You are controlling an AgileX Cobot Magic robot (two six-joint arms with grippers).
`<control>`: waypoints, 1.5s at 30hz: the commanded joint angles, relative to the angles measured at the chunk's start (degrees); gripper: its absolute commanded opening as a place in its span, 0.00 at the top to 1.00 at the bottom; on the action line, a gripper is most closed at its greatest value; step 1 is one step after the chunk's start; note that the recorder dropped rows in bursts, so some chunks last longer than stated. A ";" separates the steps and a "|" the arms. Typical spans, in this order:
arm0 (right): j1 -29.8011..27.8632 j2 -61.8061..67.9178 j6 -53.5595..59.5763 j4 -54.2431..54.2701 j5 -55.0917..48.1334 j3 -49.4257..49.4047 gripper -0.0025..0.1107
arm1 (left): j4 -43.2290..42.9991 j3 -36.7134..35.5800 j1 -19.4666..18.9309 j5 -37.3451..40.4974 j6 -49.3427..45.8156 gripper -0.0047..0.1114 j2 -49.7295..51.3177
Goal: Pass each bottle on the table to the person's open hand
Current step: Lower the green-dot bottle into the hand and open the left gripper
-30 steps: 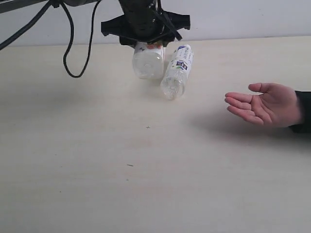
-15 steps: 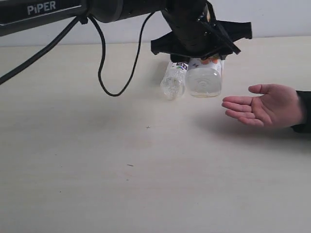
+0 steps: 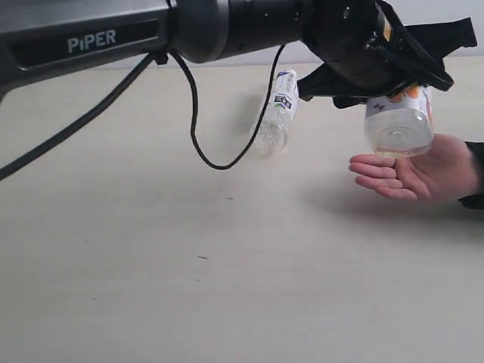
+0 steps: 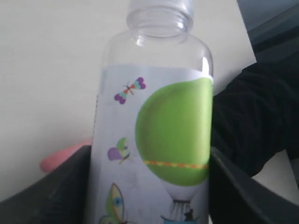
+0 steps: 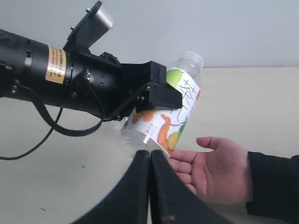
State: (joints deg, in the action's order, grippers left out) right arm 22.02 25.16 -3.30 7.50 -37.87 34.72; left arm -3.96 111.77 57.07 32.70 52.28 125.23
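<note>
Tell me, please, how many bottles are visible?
2. One bottle is in the left pincer above the open hand; the other bottle lies on the table; the arm may hide more.

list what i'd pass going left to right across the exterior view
piper label → lying bottle → held bottle → sleeve; the hand sits under the held bottle, so it's left out
</note>
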 commanded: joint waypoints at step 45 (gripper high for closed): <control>-0.04 -0.34 0.25 0.08 0.91 -0.26 0.98 | 0.30 0.39 1.68 -10.39 2.56 0.06 8.72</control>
State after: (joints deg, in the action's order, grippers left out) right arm 22.02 25.16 -3.30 7.60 -37.87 34.72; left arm -3.60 111.77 58.83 22.43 55.83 134.91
